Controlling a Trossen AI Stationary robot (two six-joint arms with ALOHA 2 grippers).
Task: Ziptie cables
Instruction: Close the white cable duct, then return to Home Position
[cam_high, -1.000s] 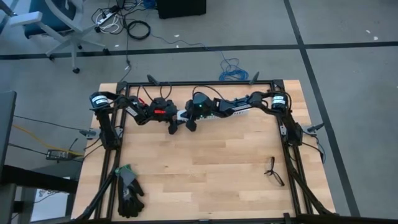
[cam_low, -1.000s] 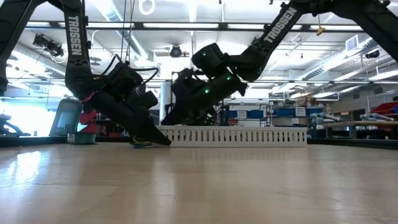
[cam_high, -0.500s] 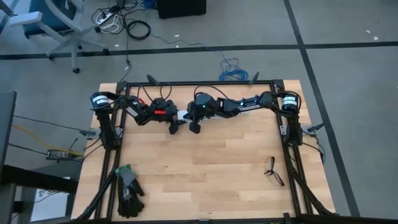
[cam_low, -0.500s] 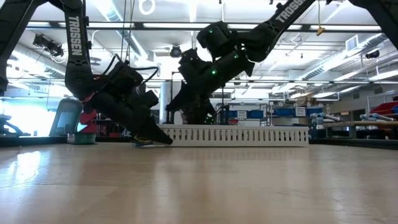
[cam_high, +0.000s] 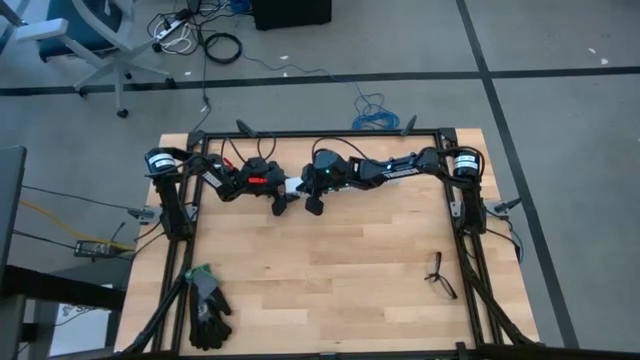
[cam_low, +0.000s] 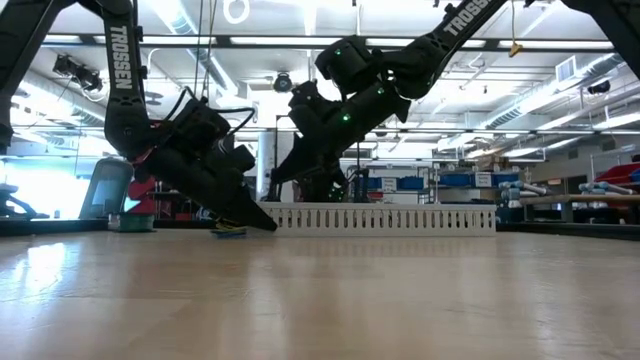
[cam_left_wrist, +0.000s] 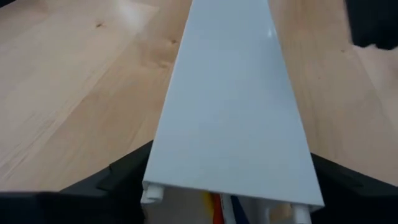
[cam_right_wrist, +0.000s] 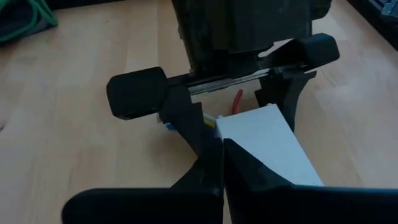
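Change: right end effector (cam_high: 311, 205) has lifted off the strip (cam_low: 385, 218), clenched, empty.
Left end effector (cam_high: 279, 205): at desk (cam_high: 330, 270) 11 o'clock, spread around strip end.
Cables (cam_left_wrist: 219, 204): inside strip; ziptie unseen, tying pending.

Overhead: straight down on table (cam_high: 330, 270). Low: table height, level, facing white slotted strip (cam_low: 380, 218). Wrists: close on that strip, shared by all.

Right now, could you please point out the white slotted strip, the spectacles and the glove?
White slotted strip (cam_low: 380, 218): low view, middle of its slotted side.
Spectacles (cam_high: 437, 276): high view, on the frame.
Glove (cam_high: 207, 306): high view, on the palm.
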